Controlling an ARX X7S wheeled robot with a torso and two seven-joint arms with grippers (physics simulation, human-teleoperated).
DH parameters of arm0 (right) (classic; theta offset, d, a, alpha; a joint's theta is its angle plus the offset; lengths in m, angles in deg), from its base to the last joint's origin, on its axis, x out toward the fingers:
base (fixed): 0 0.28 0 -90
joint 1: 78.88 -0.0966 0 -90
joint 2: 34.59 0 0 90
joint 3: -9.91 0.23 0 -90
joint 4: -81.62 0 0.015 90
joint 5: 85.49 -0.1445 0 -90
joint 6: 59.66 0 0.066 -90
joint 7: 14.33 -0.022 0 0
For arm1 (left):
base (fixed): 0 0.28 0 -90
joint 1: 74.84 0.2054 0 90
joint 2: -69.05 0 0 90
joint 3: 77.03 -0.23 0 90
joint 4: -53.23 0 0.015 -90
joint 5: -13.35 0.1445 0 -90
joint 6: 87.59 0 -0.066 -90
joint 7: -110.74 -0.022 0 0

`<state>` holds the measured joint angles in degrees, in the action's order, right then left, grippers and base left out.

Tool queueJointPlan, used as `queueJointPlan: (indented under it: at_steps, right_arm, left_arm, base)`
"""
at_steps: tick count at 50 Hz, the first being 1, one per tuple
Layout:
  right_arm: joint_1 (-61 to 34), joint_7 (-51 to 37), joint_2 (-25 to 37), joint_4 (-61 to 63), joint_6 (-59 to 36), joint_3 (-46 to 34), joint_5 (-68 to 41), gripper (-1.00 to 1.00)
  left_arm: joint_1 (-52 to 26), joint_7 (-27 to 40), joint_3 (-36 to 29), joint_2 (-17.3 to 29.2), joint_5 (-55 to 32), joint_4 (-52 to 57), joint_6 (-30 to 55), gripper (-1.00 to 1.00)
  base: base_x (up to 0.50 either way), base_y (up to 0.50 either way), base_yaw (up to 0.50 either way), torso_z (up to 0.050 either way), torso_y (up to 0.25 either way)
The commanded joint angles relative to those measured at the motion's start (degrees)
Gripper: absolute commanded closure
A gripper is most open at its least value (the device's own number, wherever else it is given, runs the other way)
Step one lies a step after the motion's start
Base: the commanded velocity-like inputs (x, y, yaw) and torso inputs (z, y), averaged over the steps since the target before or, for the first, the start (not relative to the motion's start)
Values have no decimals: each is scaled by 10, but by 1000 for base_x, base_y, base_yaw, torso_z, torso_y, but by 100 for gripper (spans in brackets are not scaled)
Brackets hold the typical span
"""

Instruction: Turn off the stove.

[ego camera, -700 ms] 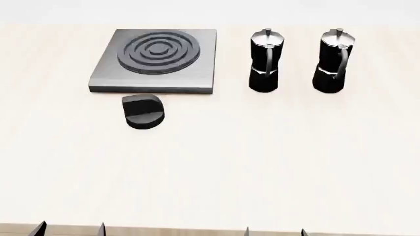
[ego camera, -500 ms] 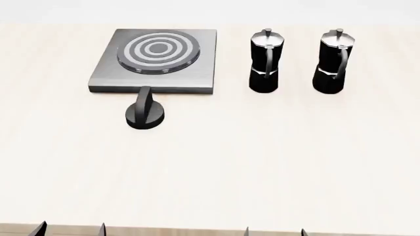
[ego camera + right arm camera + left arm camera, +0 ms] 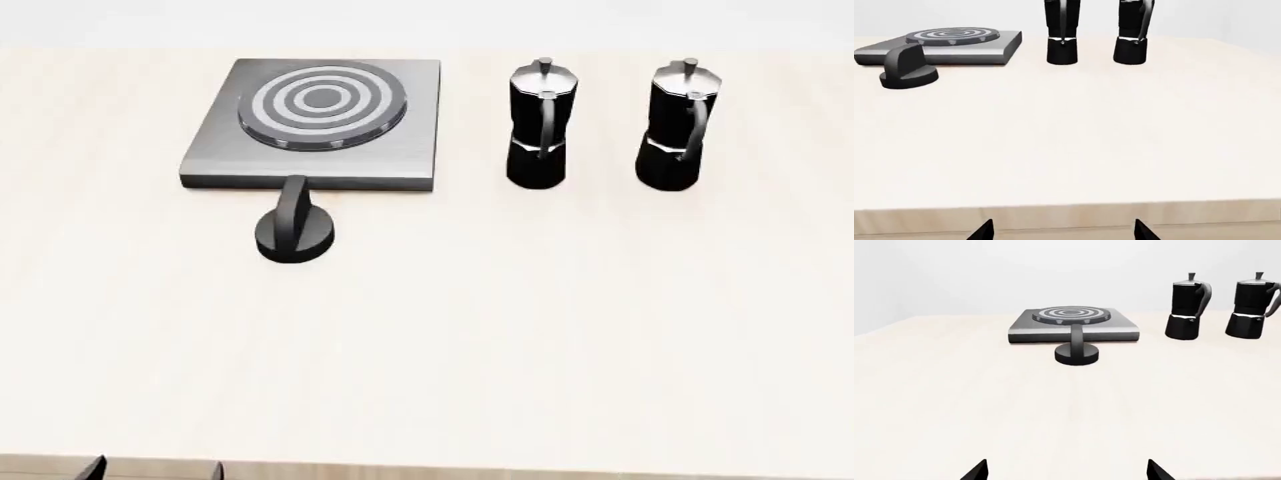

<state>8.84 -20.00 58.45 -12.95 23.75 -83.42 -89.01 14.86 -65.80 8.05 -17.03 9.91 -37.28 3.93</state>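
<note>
We are listing, largest first, the pale wood-grain table (image 3: 534,340), which is filling most of the head view and carrying every other item. Next we are recording the stove (image 3: 320,125), a flat square slab of brushed grey metal lying toward the far left of the table, its round burner (image 3: 322,102) showing light and dark concentric rings. To its right we are noting two black-and-silver moka pots standing upright and apart from each other: the nearer moka pot (image 3: 541,125) just beside the stove's right edge, the farther moka pot (image 3: 681,125) further right again. The black knob (image 3: 295,232) is sitting on the table just in front of the stove's near edge, its raised ridge pointing straight toward the slab. Smallest, we are entering the grippers at the table's near edge, well apart from the knob. The left gripper (image 3: 1066,472) is showing only two dark fingertips, spread wide with nothing between them; the right gripper (image 3: 1062,231) is showing the same, spread wide and holding nothing.
</note>
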Motion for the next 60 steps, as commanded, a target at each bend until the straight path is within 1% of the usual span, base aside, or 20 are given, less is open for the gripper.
queueJointPlan:
  at_steps: [1,6,8,10,11,17,20,21,23,41,42,43,49,60]
  right_arm:
    - [22,2,7,42,71,0,-31,-100]
    - [31,7,10,61,86,-12,-37,-100]
    - [35,19,10,68,103,-13,-56,-100]
    - [43,27,9,78,109,-12,-75,-100]
    - [50,12,8,83,103,-9,-68,-100]
    - [66,8,17,102,115,-13,-69,-100]
    - [67,10,24,107,113,-24,-61,-100]
    - [66,3,25,111,99,-27,-54,-100]
    - [66,-2,25,109,113,-29,-48,-100]
    - [62,-17,35,104,126,-38,-56,-100]
    - [58,-179,162,270,91,-160,-69,-100]
    - [65,54,-27,106,114,28,-7,-100]
    - [63,36,-11,98,117,13,-25,-100]
    - [62,19,3,99,118,-3,-34,-100]
  left_arm:
    - [-2,8,-14,11,-4,-3,1,-100]
    - [-5,15,-20,16,1,-4,-5,-100]
    - [-12,25,-21,18,12,-13,-10,-100]
    - [-21,25,-18,19,3,-16,-4,-100]
    - [-29,32,-17,22,13,-26,-10,-100]
    - [-52,46,-16,29,23,-58,-41,-100]
    - [-50,50,-20,30,29,-62,-57,-100]
    - [-49,52,-23,31,33,-62,-65,-100]
    - [-47,55,-26,32,36,-64,-74,-100]
    - [-46,58,-35,39,26,-58,-63,-100]
    - [-80,233,-93,127,-66,-17,-69,-100]
    - [-40,-6,37,-17,87,-54,-65,-100]
    - [-39,3,20,-10,88,-81,-90,-100]
    - [-40,13,-1,0,90,-103,-109,-100]
  base:
    - [0,0,0,0,0]
    - [0,0,0,0,0]
    - [0,0,0,0,0]
    - [0,0,0,0,0]
    - [0,0,0,0,0]
    - [0,0,0,0,0]
    - [0,0,0,0,0]
    - [0,0,0,0,0]
    - [0,0,0,0,0]
    - [0,0,0,0,0]
    - [0,0,0,0,0]
    - [0,0,0,0,0]
    - [0,0,0,0,0]
    - [0,0,0,0,0]
